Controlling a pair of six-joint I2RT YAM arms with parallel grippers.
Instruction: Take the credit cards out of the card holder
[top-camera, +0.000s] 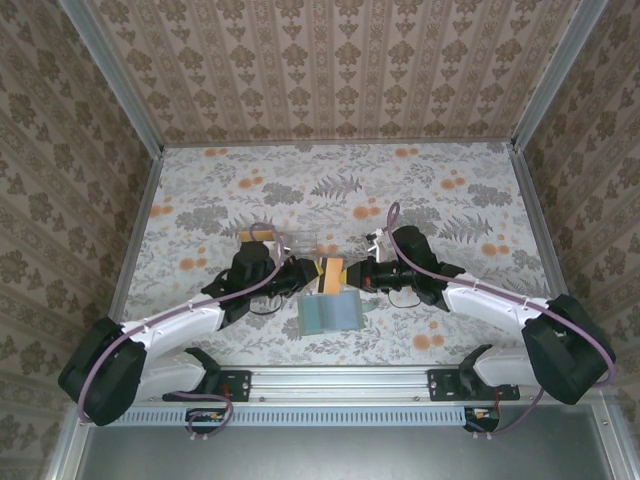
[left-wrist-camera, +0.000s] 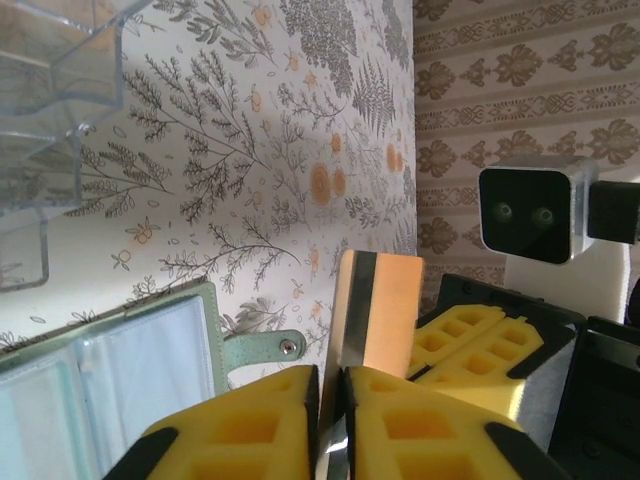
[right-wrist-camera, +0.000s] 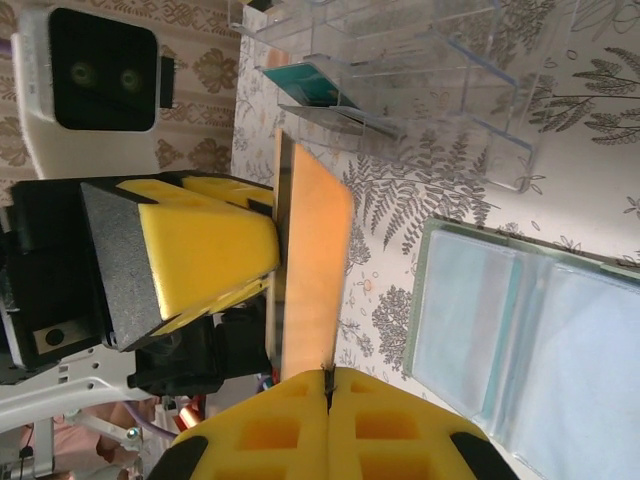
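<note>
Left jaws and right jaws were both clamped on one orange credit card, held between them. The card holder lay open just below. Advised: release one grip only after confirming the other, without twisting.

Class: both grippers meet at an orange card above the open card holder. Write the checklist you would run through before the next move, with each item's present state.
1. Left gripper closed on the orange card: ok, the card edge sits between its fingers.
2. Right gripper let go of that card: not ok, it is clamped on it too.
3. Card holder lying open on the table: ok.
4. Clear tray has a free compartment: ok, a teal card lies in one.
5. Card holder pockets emptied: cannot tell.
</note>
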